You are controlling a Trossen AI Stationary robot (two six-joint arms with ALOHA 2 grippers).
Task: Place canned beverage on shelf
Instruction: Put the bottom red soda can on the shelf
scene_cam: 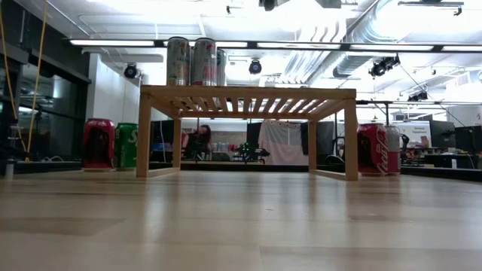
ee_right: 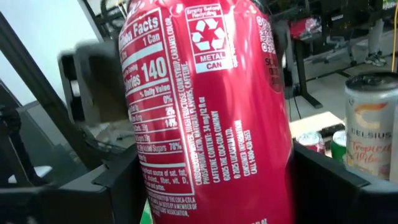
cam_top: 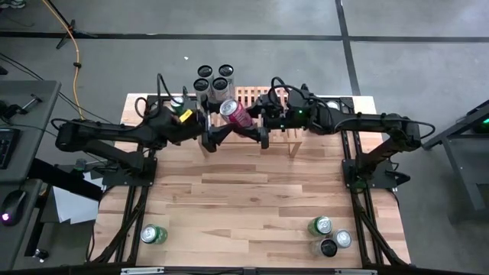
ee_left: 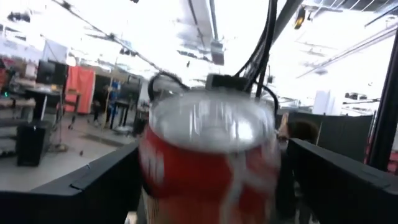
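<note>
The red can [cam_top: 235, 113] hung tilted in the air above the shelf [cam_top: 252, 97], between the two grippers; the right gripper [cam_top: 260, 127] clamped it, fingers against its sides in the right wrist view; the left gripper [cam_top: 215, 131] stood spread wide about it, and whether its fingers touched the can I could not tell; the can's long axis slanted, its top toward the left arm; four tall cans [cam_top: 214, 82] already stood at the shelf's left end, so the free slats lay toward the right arm, though the left arm was about to take the can over.
</note>
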